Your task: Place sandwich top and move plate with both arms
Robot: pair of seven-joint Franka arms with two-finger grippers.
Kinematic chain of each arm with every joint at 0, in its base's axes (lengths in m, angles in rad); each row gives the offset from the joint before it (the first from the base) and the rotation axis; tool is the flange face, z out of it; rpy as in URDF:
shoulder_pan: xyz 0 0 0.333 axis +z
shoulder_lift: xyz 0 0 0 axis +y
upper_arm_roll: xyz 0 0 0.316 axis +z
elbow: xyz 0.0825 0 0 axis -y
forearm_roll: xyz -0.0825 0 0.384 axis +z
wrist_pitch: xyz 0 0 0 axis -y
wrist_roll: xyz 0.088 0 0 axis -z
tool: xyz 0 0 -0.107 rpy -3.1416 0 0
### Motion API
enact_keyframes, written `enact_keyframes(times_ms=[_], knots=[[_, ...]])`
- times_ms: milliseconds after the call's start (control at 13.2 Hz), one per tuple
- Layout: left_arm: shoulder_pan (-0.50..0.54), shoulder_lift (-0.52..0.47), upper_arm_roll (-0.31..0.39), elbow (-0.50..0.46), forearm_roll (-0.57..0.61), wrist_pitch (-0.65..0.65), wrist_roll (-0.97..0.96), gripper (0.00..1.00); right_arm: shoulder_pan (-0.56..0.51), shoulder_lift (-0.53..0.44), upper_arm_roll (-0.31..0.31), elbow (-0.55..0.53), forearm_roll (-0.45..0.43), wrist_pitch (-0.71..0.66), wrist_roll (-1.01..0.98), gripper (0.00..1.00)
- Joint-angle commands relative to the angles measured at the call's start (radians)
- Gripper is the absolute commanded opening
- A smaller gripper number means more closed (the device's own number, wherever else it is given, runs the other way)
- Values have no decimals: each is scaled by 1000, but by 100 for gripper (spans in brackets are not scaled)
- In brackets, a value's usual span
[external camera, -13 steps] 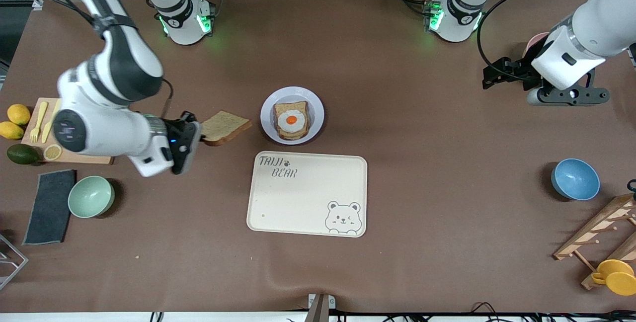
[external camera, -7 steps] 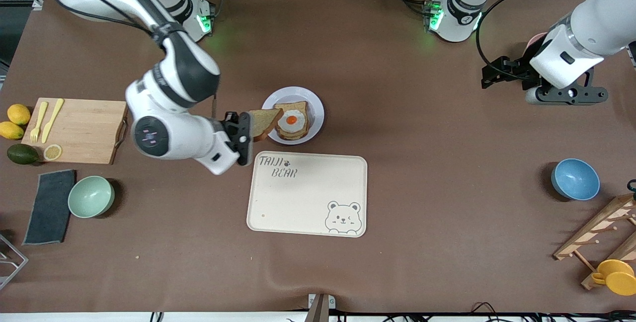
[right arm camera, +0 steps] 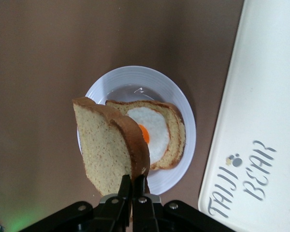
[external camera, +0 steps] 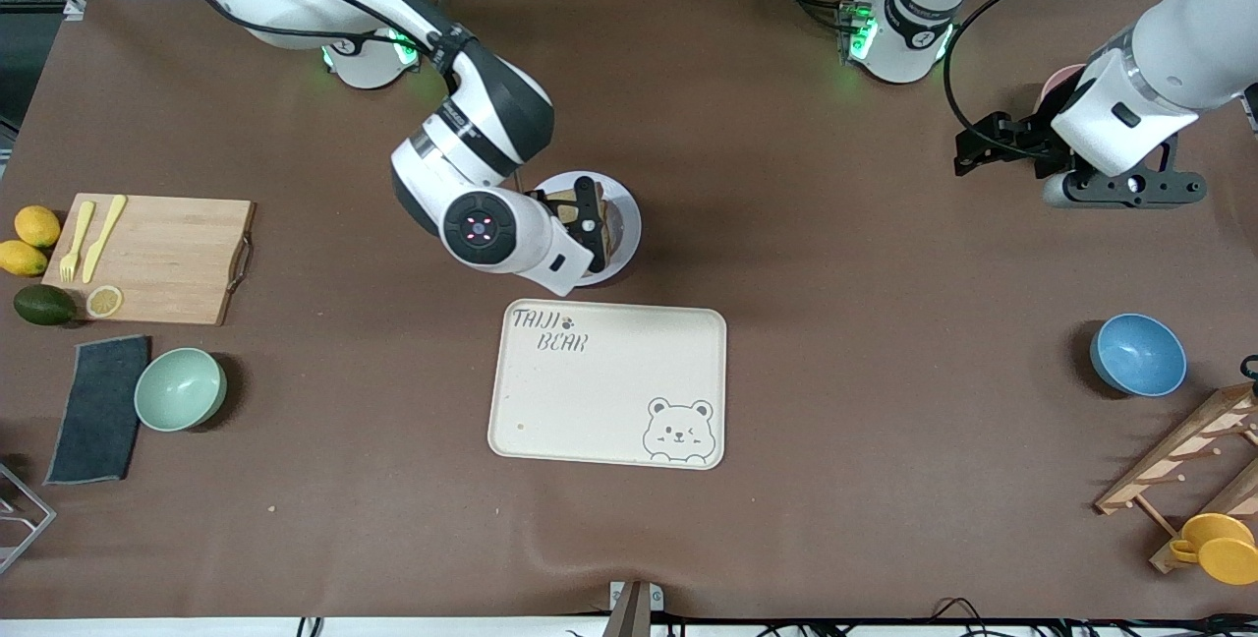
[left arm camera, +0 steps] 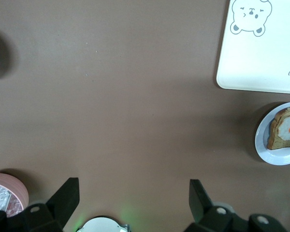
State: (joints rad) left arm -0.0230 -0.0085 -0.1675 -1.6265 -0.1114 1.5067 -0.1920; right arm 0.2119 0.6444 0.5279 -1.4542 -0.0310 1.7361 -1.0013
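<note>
My right gripper (external camera: 591,220) hangs over the plate (external camera: 630,216) and is shut on the crust edge of the sandwich top (right arm camera: 108,151). This speckled brown slice stands tilted on edge above the plate (right arm camera: 117,81). On the plate lies a lower slice of bread (right arm camera: 177,139) with a fried egg (right arm camera: 153,126) on it. In the right wrist view the right gripper (right arm camera: 134,181) pinches the slice with both fingers pressed together. My left gripper (external camera: 973,147) waits open over the left arm's end of the table, its fingers wide apart with nothing between them (left arm camera: 133,186).
A cream bear tray (external camera: 609,386) lies just nearer the camera than the plate. A cutting board (external camera: 157,259), green bowl (external camera: 180,388) and dark cloth (external camera: 98,408) sit at the right arm's end. A blue bowl (external camera: 1137,354), wooden rack (external camera: 1189,460) and pink container (left arm camera: 9,191) are at the left arm's end.
The right arm has swung from beside the cutting board to over the plate, carrying the slice with it and tipping it up on edge. The left arm has stayed put.
</note>
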Motion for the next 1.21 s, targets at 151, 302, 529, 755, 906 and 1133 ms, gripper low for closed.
enact_keyframes(times_ms=[151,302,529,755,906,1133], knots=[[8,-10,-4,-3,-19,4,-6,100,86,38,-78,31,-52,-10,13,0],[6,-8,-4,-3,-19,4,-6,100,87,43,-78,29,-52,13,13,0],[3,-5,-4,-4,-31,20,-7,100,86,61,-78,31,-43,54,15,0],[-3,12,-7,-30,-53,61,-9,100,102,83,-80,31,-47,86,16,0],[-2,15,-21,-94,-100,143,-9,100,98,89,-81,31,-47,99,16,0],[-3,21,-52,-185,-145,259,-9,100,103,89,-89,31,-52,100,16,0]])
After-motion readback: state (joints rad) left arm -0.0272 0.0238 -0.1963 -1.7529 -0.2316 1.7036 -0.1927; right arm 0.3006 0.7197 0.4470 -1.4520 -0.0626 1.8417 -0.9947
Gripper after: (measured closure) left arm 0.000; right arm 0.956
